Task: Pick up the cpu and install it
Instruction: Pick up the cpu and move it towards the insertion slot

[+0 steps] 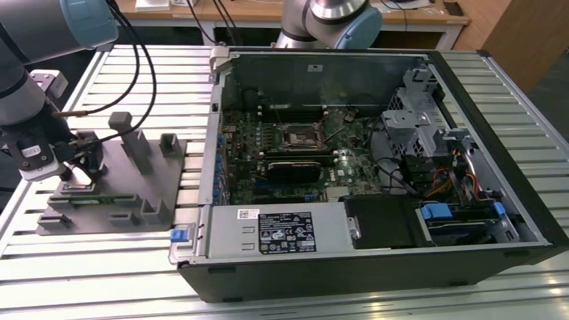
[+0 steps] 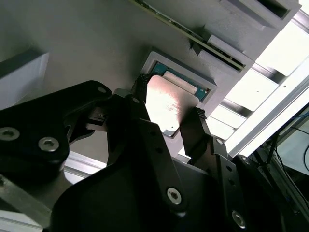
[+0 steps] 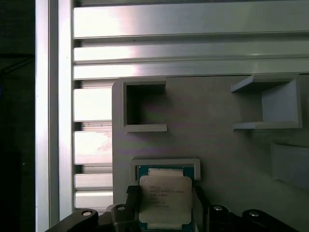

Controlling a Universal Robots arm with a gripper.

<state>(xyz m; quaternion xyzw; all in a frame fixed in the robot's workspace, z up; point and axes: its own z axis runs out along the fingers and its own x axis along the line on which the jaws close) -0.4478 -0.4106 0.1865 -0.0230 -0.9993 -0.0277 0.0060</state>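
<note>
At the exterior view's left, the gripper (image 1: 78,177) is down on the grey fixture (image 3: 217,145). It is well apart from the open computer case (image 1: 374,280), which takes up the middle and right of that view on the slatted table (image 1: 89,280). In both wrist views the cpu (image 2: 169,104) sits in its shallow framed pocket (image 3: 164,163), pale top up. The fingers (image 2: 195,124) close on it from two opposite edges, pinching it there.

The hold looks thin, since only the tips meet those narrow edges. The likeliest trouble is the cpu slipping or swivelling between them once it is clear of the pocket. A lift that is not straight could catch a corner on the pocket's rim and cock the cpu in the grip. Too hard a squeeze might stress the green board under the metal top.

A skewed hold would matter most at the socket (image 1: 298,137), deep in the case at the upper middle of the exterior view. A cpu set down crooked or turned the wrong way could bend the contacts there. The case walls also leave the arm (image 1: 22,87) little room.
</note>
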